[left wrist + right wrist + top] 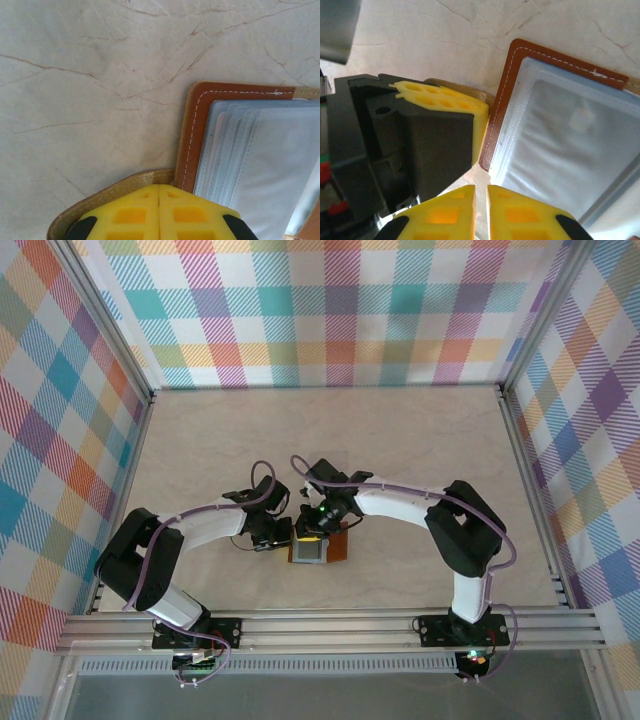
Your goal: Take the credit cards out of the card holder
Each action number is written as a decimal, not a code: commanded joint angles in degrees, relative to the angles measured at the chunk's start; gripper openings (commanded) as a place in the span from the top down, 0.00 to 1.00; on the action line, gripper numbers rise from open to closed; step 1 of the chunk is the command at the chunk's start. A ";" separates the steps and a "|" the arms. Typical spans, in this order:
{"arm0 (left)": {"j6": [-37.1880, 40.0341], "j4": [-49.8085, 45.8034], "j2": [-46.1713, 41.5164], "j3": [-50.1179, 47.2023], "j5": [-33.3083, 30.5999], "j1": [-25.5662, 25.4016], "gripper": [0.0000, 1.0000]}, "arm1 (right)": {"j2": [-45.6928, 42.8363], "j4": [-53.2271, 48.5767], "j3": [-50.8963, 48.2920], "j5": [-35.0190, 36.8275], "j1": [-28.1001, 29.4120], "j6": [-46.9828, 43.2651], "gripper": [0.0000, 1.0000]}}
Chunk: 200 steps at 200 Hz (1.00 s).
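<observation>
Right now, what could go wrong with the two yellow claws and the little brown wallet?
1. The left gripper looks shut on the card holder's side tab, a thin strip. If the right arm tugs, the tab might slip free and the card holder slide on the smooth table.
2. The right gripper sits very close to the left one, so they may bump.
3. The clear sleeves look flimsy; the fingers might snag a sleeve rather than a card.

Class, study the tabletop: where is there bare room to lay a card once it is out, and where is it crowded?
Bare table runs from the card holder back to the checked rear wall, and beside each side wall. It is crowded at the near centre, where the left hand and the right hand close around the holder.
</observation>
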 commanded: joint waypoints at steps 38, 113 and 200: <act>-0.17 0.61 0.52 -2.21 0.47 0.34 0.93 | 4.58 -0.85 3.13 1.73 0.89 2.10 0.88; 0.08 0.07 0.67 -1.66 0.51 0.38 0.93 | 6.84 -4.56 2.74 4.71 0.98 1.76 0.84; 0.43 -0.36 1.74 -1.00 0.26 0.37 0.93 | 3.26 -18.51 4.44 16.80 1.77 -1.32 0.62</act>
